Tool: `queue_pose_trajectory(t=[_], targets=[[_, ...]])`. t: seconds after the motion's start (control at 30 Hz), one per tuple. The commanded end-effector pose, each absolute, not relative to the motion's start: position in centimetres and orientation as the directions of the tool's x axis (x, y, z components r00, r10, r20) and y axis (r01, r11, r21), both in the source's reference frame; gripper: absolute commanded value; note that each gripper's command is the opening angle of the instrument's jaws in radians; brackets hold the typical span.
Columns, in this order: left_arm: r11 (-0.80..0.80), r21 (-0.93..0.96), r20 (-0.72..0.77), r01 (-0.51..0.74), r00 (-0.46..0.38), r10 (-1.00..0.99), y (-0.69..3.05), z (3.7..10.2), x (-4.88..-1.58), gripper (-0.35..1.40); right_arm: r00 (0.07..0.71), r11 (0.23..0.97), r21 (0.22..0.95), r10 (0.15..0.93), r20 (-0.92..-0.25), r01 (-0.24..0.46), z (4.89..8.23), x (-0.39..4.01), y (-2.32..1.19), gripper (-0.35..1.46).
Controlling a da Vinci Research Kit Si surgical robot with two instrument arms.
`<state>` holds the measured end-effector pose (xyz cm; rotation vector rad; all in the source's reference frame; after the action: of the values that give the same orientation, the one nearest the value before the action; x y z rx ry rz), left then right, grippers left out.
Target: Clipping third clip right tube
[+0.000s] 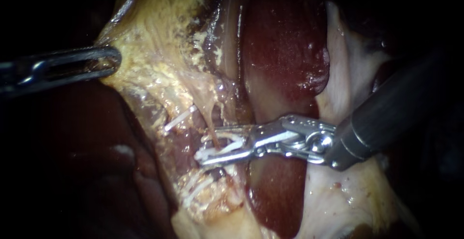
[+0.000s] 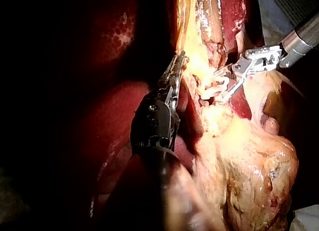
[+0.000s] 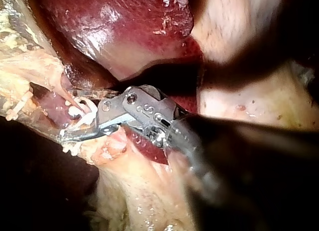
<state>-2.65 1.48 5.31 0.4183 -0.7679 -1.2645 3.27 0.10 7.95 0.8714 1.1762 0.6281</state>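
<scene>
My right instrument (image 1: 205, 144) comes in from the right. Its jaws stand apart with a white clip (image 1: 224, 148) held between them, straddling a thin tan tube (image 1: 209, 117). The right wrist view shows the same jaws (image 3: 67, 124) with that clip (image 3: 84, 114) around the tube. Another white clip (image 1: 180, 118) sits on tissue just left of and above the jaws, and two more white clips lie below them. My left instrument (image 1: 115, 60) enters from the left, its jaws shut on the edge of the yellow fatty tissue (image 1: 154, 50), as the left wrist view (image 2: 179, 59) also shows.
Dark red liver (image 1: 285, 50) fills the middle behind the right instrument's jaws and continues below its shaft. Pale whitish tissue (image 1: 340, 79) lies to the right. More dark liver (image 1: 72, 161) fills the lower left. Lumpy yellow fat (image 2: 249, 171) hangs beside my left instrument's shaft.
</scene>
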Motion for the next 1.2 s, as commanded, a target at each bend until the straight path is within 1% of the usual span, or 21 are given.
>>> queue_pose_trajectory(t=[0.03, 0.3, 0.57, 0.6, 0.7, 0.8, 0.97, 1.2], targets=[[0.275, 0.67, 0.283, 0.69, 0.105, -0.953, 1.48, 5.32, -2.64, -0.35, 0.28, 0.529, 0.848, 0.811, -0.514, 0.024, 7.91, 3.25, 0.11, 0.58], [0.276, 0.669, 0.284, 0.69, 0.106, -0.953, 1.48, 5.36, -2.64, -0.35, 0.236, 0.477, 0.877, 0.846, -0.478, 0.064, 7.81, 3.27, 0.13, 0.58], [0.276, 0.669, 0.284, 0.69, 0.106, -0.953, 1.48, 5.36, -2.64, -0.35, 0.211, 0.402, 0.909, 0.884, -0.416, 0.111, 7.73, 3.29, 0.16, 0.58], [0.276, 0.669, 0.284, 0.69, 0.106, -0.953, 1.48, 5.36, -2.64, -0.35, 0.209, 0.401, 0.909, 0.885, -0.417, 0.113, 7.73, 3.3, 0.16, 0.58], [0.276, 0.669, 0.284, 0.69, 0.106, -0.953, 1.48, 5.36, -2.64, -0.35, 0.214, 0.369, 0.923, 0.898, -0.384, 0.107, 7.71, 3.29, 0.15, 0.58], [0.276, 0.669, 0.284, 0.69, 0.106, -0.953, 1.48, 5.37, -2.64, -0.35, 0.215, 0.354, 0.93, 0.905, -0.368, 0.102, 7.7, 3.28, 0.14, 0.57], [0.277, 0.669, 0.285, 0.69, 0.106, -0.953, 1.49, 5.4, -2.62, -0.35, 0.21, 0.349, 0.931, 0.907, -0.364, 0.107, 7.66, 3.29, 0.2, 0.57], [0.277, 0.669, 0.285, 0.689, 0.107, -0.953, 1.5, 5.43, -2.6, -0.35, 0.173, 0.34, 0.934, 0.919, -0.354, 0.107, 7.54, 3.29, 0.34, 0.56]])
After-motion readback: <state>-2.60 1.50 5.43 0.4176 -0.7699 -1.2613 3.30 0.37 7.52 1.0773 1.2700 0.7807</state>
